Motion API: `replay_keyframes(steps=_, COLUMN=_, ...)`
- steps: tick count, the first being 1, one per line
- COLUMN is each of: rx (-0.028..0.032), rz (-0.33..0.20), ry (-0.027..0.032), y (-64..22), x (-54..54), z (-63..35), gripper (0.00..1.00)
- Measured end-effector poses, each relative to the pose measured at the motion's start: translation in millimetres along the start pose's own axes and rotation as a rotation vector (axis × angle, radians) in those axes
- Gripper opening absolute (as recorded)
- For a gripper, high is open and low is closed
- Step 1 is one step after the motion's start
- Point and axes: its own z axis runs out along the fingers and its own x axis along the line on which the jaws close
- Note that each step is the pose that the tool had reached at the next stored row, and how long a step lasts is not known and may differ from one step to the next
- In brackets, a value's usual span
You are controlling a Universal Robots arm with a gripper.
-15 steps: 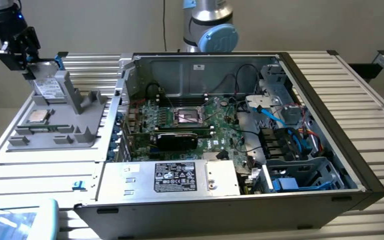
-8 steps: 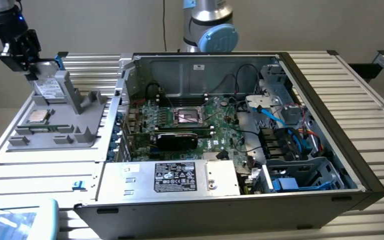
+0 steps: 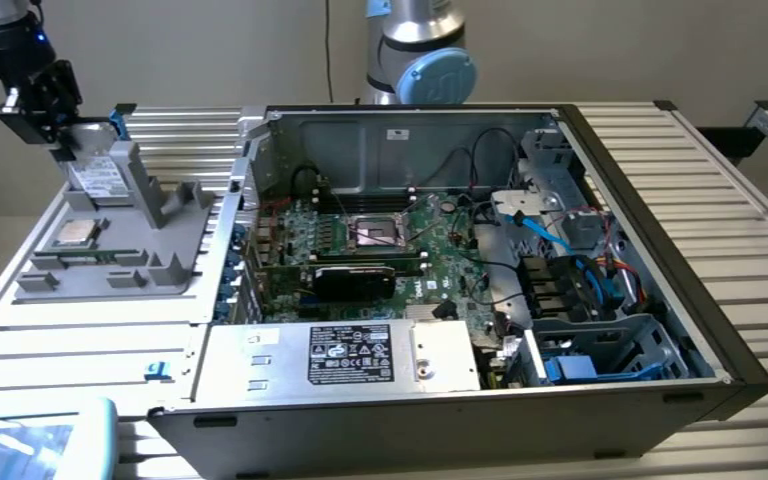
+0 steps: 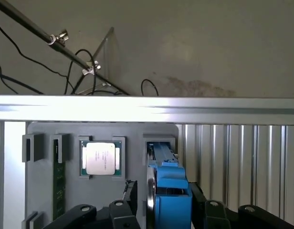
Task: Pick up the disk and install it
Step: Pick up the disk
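Note:
The disk (image 3: 96, 180), silver-grey with a white label and a blue carrier edge, stands tilted in a slot of the grey holder (image 3: 157, 255) at the exterior view's left. My gripper (image 3: 67, 148) hangs right over its upper end. In the wrist view the blue carrier of the disk (image 4: 172, 183) sits between my black fingers (image 4: 130, 191), so the gripper (image 4: 162, 192) straddles it. A gap shows between one finger and the disk's silver side, and the other finger is close against the blue frame. The jaws are open around the disk.
A small square silver chip (image 3: 75, 232) (image 4: 100, 158) lies in the holder beside the disk, with a green memory stick (image 4: 58, 183) further along. The open computer case (image 3: 744, 370) lies at the exterior view's right, with a silver box (image 3: 357, 355) and a drive cage (image 3: 598, 350).

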Motion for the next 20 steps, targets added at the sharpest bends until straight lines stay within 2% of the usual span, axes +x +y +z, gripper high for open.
replay_keyframes(steps=2, rx=0.002, rz=0.0, ry=0.0, y=0.3, x=-0.1, z=0.3, gripper=0.51)
replay_keyframes(steps=4, rx=0.0059, rz=0.0, ry=0.0001, y=0.6, x=-0.2, z=1.0, gripper=0.38)
replay_keyframes(steps=13, rx=0.0077, rz=0.0, ry=0.0, y=0.9, x=-0.2, z=1.1, gripper=0.37)
replay_keyframes(steps=17, rx=0.014, rz=0.0, ry=-0.0001, y=0.9, x=0.0, z=-2.5, gripper=0.37)
replay_keyframes(steps=20, rx=0.0165, rz=0.0, ry=-0.0001, y=0.8, x=0.0, z=-3.0, gripper=0.37)
